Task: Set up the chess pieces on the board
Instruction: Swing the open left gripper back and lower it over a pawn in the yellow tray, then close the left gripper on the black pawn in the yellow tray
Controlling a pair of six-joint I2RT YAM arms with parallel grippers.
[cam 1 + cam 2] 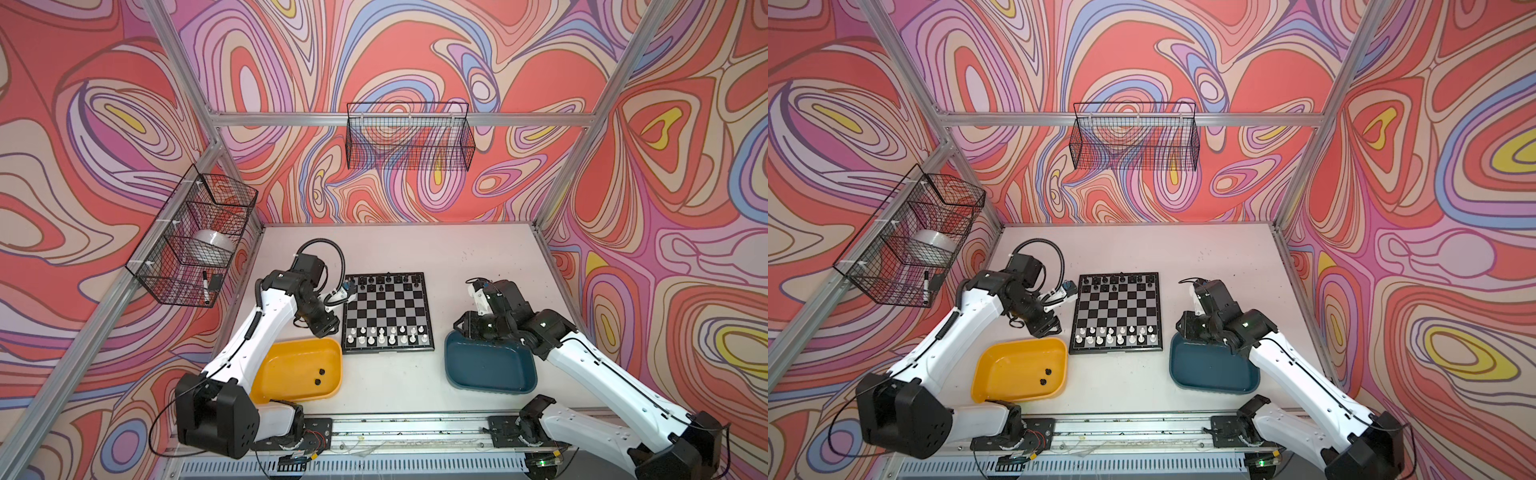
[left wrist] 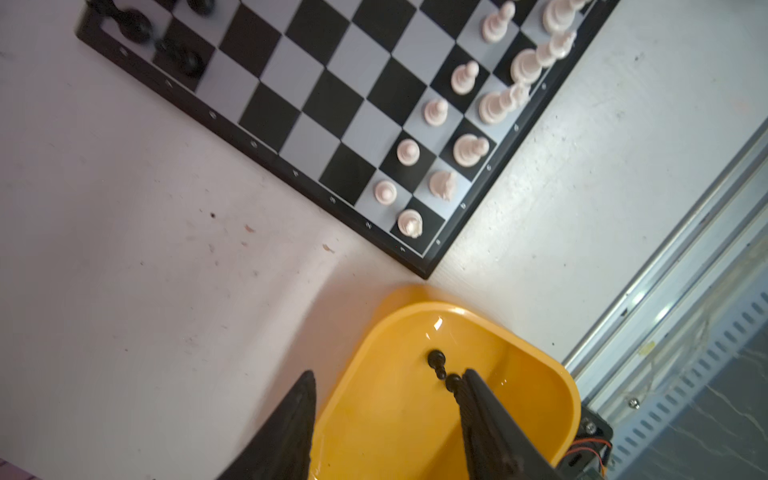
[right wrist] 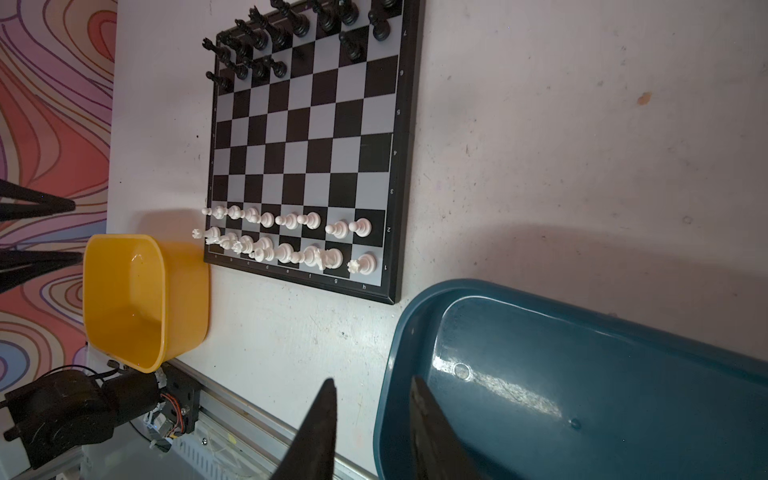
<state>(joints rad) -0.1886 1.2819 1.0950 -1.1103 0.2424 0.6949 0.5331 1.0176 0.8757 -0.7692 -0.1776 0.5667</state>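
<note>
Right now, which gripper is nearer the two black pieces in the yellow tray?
Left. The left gripper hangs at the yellow tray rim, near the black pieces; the right gripper is past the board, above the teal tray.

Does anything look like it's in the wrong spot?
Yes. Two black chess pieces lie in the yellow tray rather than on the board, where the other pieces stand in rows.

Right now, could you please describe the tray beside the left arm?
Start at the black-and-silver checked chessboard. Off its near left corner sits the glossy plastic tray holding two tiny black chessmen. It is yellow; the dark teal plastic tray lies opposite.
</note>
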